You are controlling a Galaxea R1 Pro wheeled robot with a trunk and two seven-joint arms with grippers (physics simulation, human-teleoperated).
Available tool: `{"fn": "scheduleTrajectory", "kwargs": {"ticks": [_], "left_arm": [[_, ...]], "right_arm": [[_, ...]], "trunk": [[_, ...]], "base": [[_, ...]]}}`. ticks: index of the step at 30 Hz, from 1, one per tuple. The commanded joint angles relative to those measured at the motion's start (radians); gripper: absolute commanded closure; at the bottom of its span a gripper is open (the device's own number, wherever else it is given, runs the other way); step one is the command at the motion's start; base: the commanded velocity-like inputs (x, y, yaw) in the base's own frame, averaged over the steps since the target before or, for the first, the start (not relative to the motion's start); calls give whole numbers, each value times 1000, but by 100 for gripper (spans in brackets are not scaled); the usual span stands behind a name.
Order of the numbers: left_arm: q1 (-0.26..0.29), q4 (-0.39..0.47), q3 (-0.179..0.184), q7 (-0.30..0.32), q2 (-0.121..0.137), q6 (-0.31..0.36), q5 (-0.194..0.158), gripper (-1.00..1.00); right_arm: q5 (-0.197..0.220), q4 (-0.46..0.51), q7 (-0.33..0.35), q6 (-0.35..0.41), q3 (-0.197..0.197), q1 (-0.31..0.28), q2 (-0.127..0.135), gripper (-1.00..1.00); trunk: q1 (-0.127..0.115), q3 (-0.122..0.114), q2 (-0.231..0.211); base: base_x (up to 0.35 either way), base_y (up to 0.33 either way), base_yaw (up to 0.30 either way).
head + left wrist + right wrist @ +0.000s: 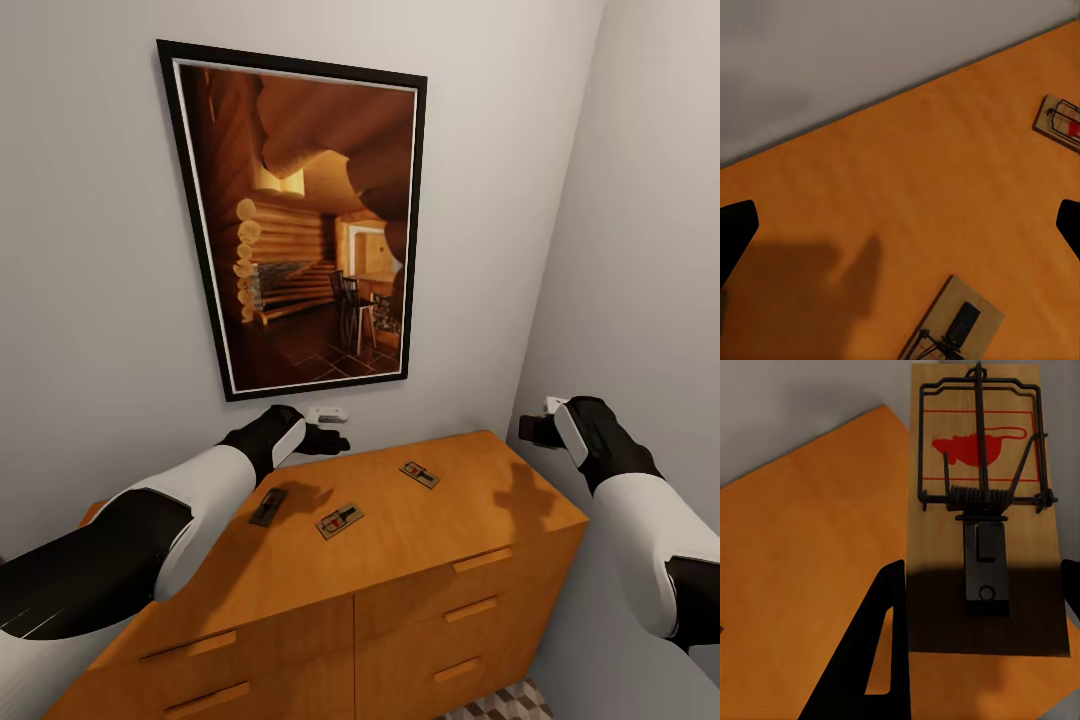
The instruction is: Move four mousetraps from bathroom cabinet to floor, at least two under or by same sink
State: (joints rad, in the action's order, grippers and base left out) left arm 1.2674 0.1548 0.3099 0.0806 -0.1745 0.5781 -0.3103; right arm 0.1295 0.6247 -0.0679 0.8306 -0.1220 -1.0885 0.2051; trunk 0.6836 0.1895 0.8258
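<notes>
Three mousetraps lie on top of the orange-brown cabinet (430, 545): one at the left (268, 507), one in the middle (339, 520) and one toward the back (420, 474). My left gripper (333, 440) hovers open above the cabinet's back edge near the wall. In the left wrist view its dark fingertips (736, 229) stand wide apart over bare wood, with one mousetrap (956, 326) and another (1061, 124) nearby. My right gripper (530, 430) hangs off the cabinet's right corner. It is shut on a fourth mousetrap (982, 510), held flat between its fingers (881, 652).
A large framed picture (300, 220) of a log interior hangs on the grey wall behind the cabinet. A side wall (650, 250) stands close on the right. A patch of cube-pattern bathroom floor (505, 705) shows below the cabinet drawers.
</notes>
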Motion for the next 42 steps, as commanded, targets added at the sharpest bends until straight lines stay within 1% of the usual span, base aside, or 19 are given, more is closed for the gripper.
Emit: {"fn": "scheduleTrajectory", "kwargs": {"ticks": [1,22,33,42], "left_arm": [[1,0,6,1,0,3,-6,-100],[0,-1,4,1,0,4,-7,-100],[-1,-22,1,4,0,2,-13,-100],[-2,-36,3,5,1,2,-11,-100]], "right_arm": [[11,1,-7,3,-1,-1,0,100],[8,-8,-18,-17,2,-1,-1,100],[13,-12,-24,-20,2,-1,-10,100],[14,-13,-22,-23,2,-1,-11,100]], "trunk": [[0,2,1],[0,2,1],[0,2,1],[0,2,1]], "base": [[0,0,0],[0,0,0],[0,0,0],[0,0,0]]}}
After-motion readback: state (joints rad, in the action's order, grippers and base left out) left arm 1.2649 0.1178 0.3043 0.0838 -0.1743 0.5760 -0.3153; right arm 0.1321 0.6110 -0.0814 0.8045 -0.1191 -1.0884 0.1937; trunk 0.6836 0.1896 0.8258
